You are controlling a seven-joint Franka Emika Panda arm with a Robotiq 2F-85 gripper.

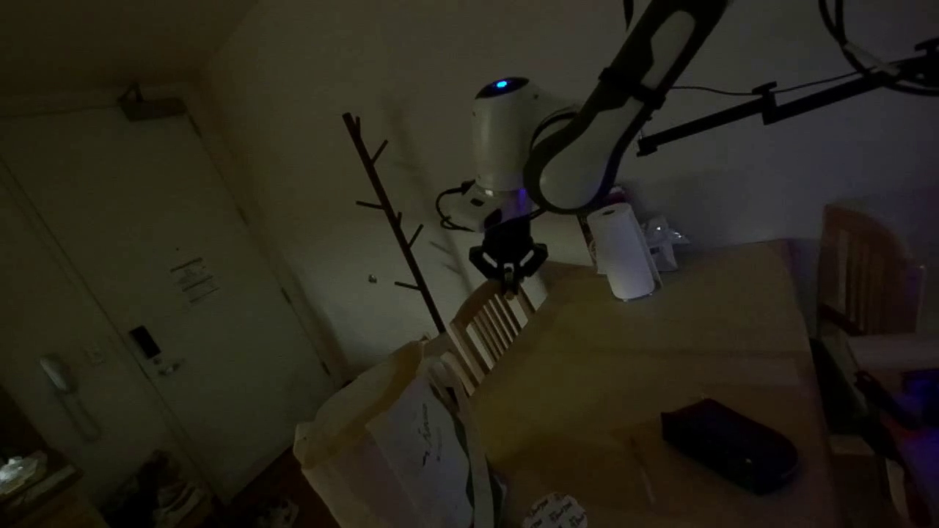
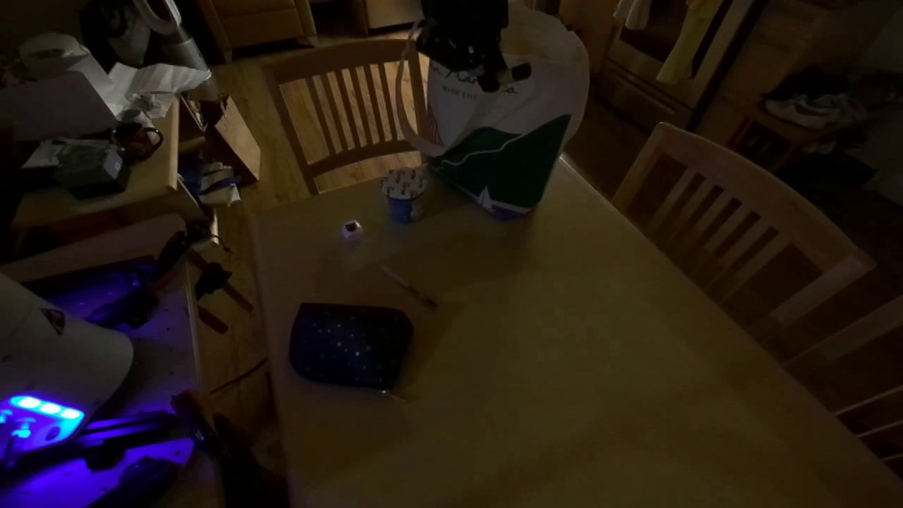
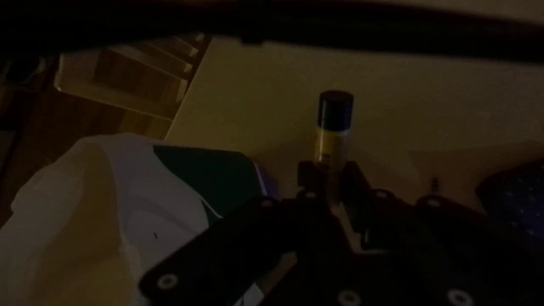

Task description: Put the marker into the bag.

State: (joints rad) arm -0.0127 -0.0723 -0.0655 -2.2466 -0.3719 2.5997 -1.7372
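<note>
The marker has a dark blue cap and a yellowish body; it stands about upright, cap up, in the wrist view (image 3: 334, 127). My gripper (image 3: 328, 178) is shut on its lower body. The gripper is raised above table height in an exterior view (image 1: 509, 275), with the marker's end (image 1: 510, 295) showing below. In an exterior view the gripper (image 2: 487, 74) and the marker (image 2: 505, 76) overlap the bag's upper front. The white and green bag (image 2: 504, 155) stands open at the table's edge; it also shows in an exterior view (image 1: 418, 447) and at lower left in the wrist view (image 3: 182, 182).
A dark starry pouch (image 2: 350, 346) and a thin pen (image 2: 409, 286) lie on the wooden table (image 2: 600, 339). A cup with a patterned lid (image 2: 404, 194) stands beside the bag, near a small white item (image 2: 352, 229). A paper towel roll (image 1: 622, 249) stands at the back. Chairs (image 2: 734, 212) surround the table.
</note>
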